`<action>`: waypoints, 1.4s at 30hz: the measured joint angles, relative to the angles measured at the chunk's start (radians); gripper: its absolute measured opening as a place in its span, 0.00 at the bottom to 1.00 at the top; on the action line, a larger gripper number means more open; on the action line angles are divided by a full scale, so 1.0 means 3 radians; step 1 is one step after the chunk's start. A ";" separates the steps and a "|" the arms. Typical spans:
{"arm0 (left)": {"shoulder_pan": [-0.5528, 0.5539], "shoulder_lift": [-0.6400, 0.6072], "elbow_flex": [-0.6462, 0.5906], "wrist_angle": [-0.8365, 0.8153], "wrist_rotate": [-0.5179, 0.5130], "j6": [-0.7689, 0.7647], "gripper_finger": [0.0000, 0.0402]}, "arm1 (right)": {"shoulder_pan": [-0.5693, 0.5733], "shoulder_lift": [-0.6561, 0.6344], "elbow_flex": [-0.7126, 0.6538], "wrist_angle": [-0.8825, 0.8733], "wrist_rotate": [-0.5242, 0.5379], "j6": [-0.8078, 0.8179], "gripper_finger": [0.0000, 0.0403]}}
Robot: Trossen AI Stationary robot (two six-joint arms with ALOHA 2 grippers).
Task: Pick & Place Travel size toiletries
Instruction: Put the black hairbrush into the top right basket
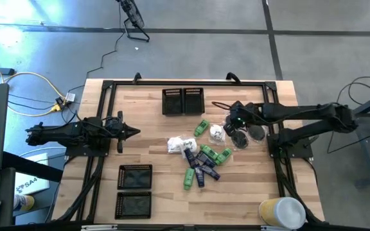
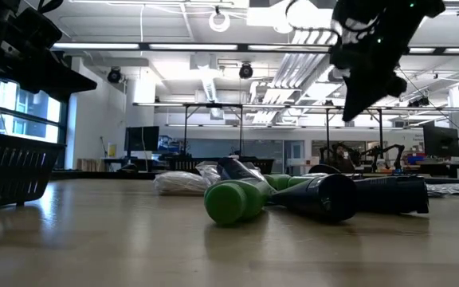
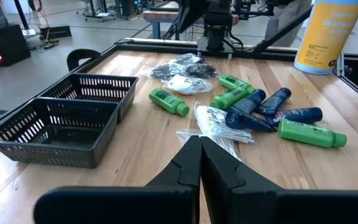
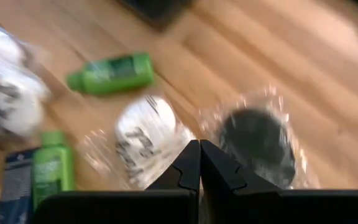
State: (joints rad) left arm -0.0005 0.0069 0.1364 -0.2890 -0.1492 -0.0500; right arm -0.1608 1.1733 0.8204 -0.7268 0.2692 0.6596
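Note:
The travel size toiletries lie in a loose pile at the table's middle: bright green tubes, dark navy tubes, white crinkly packets and dark round pieces in clear bags. My right gripper is shut and slants down above the pile's far right part, over a white packet and a bagged dark piece, well clear of the table. My left gripper waits shut at the table's left, pointing at the pile.
Two black mesh trays stand side by side at the far edge, and two more at the near left. A yellow and white canister stands at the near right corner. Bare wood lies between the left gripper and the pile.

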 joint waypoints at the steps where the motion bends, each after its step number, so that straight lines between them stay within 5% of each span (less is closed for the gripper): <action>1: 0.0000 0.0000 0.0000 0.0000 -0.0001 0.0001 0.00 | -0.0041 0.0048 0.0000 -0.0041 -0.0060 0.0045 0.01; 22: 0.0001 0.0001 0.0000 0.0001 -0.0010 0.0001 0.00 | -0.0347 0.0701 0.0000 0.0653 -0.0173 -0.0646 0.02; 28: 0.0000 0.0000 0.0000 0.0000 -0.0010 0.0000 0.00 | -0.0345 0.0890 0.0000 0.0532 -0.0324 -0.0316 0.21; 35: 0.0001 0.0001 0.0000 -0.0019 -0.0007 0.0001 0.00 | -0.0359 0.1032 0.0000 0.0538 0.0363 0.0366 0.51; 42: 0.0000 0.0001 0.0000 -0.0019 -0.0005 0.0000 0.00 | -0.0452 0.1030 0.0000 0.0524 0.0249 0.0909 0.58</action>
State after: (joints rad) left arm -0.0004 0.0071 0.1364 -0.2947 -0.1508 -0.0499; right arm -0.2965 1.4822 0.8204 -0.5696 0.3439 0.9324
